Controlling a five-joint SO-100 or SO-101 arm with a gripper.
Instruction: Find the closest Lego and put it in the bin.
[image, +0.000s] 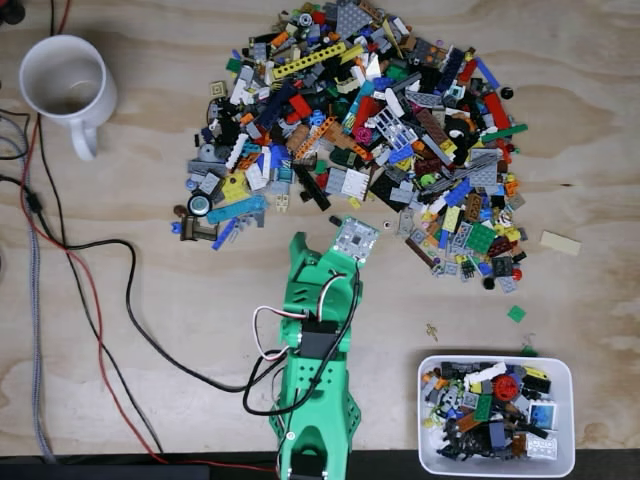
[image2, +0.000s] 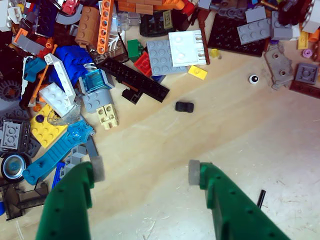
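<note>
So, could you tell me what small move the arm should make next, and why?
Probably ease forward toward the small black piece: the gripper is open and empty over bare table, and that piece lies alone just ahead of the fingertips, nearer than the pile.

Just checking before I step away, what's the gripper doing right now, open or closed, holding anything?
Gripper: open and empty, above bare table at the edge of the Lego pile.
</note>
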